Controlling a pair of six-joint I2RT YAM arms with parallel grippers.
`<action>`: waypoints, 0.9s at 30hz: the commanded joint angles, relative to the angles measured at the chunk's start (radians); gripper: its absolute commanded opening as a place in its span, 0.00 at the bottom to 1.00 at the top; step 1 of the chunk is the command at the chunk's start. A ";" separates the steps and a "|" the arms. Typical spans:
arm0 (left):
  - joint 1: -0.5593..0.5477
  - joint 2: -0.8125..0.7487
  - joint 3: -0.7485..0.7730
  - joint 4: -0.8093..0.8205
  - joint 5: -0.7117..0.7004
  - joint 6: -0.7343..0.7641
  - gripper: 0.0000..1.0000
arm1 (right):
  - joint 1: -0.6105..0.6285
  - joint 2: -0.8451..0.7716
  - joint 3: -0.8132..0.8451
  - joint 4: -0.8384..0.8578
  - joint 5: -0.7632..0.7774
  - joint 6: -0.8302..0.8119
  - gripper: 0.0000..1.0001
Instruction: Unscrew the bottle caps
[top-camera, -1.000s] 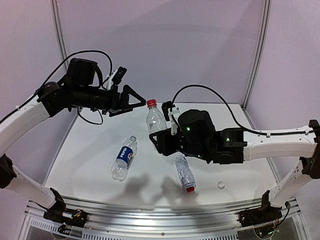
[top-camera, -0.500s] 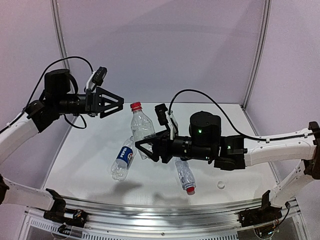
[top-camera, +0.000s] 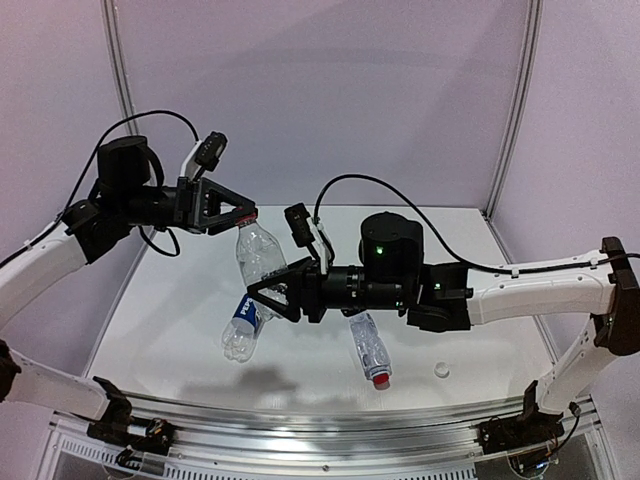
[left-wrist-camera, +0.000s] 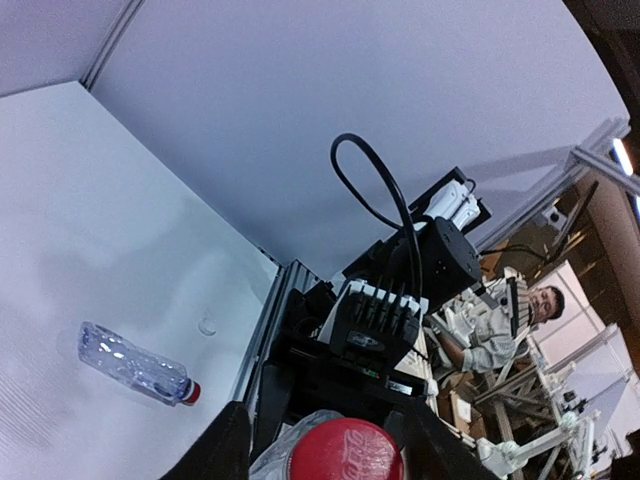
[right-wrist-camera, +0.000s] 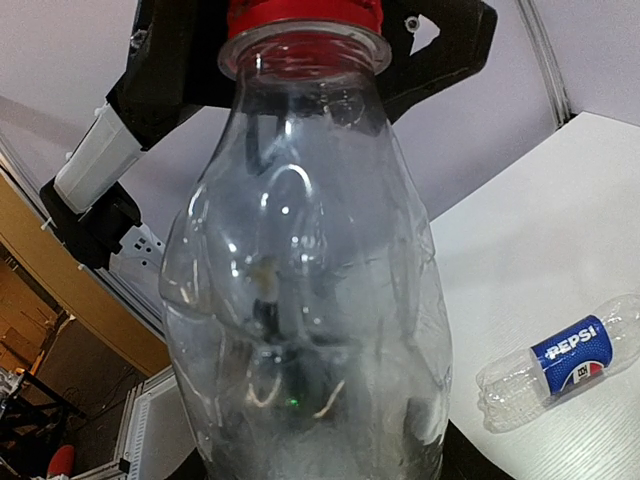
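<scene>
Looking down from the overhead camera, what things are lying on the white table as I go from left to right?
Pepsi bottle → unlabelled bottle with a red cap → small whitish cap. The bottle held in the air overlaps the Pepsi one, so I leave it out.

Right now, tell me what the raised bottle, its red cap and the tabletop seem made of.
The raised bottle looks like thin clear plastic, glossy: see-through, with dented, glinting walls. The red cap looks like opaque hard plastic with a slight sheen and faint moulded script. The tabletop is white and matte, perhaps laminate or painted board; the look leaves it open.
</scene>
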 joint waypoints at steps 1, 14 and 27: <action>-0.007 0.003 0.016 -0.018 0.021 0.018 0.39 | -0.009 0.016 0.025 -0.004 -0.026 0.006 0.32; -0.160 0.072 0.213 -0.545 -0.527 0.070 0.16 | 0.034 0.135 0.342 -0.619 0.569 -0.028 0.31; -0.193 0.108 0.239 -0.517 -0.554 0.051 0.59 | 0.055 0.068 0.230 -0.450 0.591 -0.073 0.33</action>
